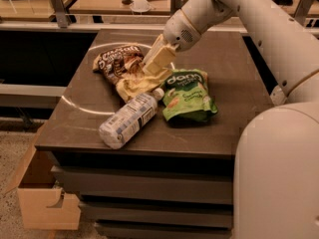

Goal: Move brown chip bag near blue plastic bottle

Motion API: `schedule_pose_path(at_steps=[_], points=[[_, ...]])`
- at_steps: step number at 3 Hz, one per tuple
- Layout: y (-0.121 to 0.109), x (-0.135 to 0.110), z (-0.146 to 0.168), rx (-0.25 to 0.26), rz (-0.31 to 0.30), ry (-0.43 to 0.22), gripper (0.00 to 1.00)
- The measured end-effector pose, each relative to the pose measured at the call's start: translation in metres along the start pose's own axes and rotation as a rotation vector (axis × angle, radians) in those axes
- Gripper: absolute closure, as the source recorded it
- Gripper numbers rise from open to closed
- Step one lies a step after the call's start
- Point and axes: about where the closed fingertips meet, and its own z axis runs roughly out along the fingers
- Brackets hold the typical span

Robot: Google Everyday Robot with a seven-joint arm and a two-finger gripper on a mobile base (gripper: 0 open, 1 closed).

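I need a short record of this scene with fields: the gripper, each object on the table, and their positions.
gripper: at the pale lower part of the brown chip bag
brown chip bag: lying at the back left of the table
blue plastic bottle: on its side in front of the bag, white cap toward it
green pouch: lying right of the bottle

Near, high frontal view: table [79, 128], gripper [152, 69] upper-centre.
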Motion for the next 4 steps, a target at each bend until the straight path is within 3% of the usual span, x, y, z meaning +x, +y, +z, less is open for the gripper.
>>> schedule_pose_path(at_steps=[1,2,3,4], points=[[-0.005,-0.003,-0.005,0.031,0.002,-0.019,0.0],[-0.028,0.001,-0.037,0.175,0.073,-0.118,0.0],[-0.038,0.038,-0.13,0.502,0.205,-0.135,0.0],[-0.039,0.072,-0.181,0.753,0.34,-0.049,0.0]])
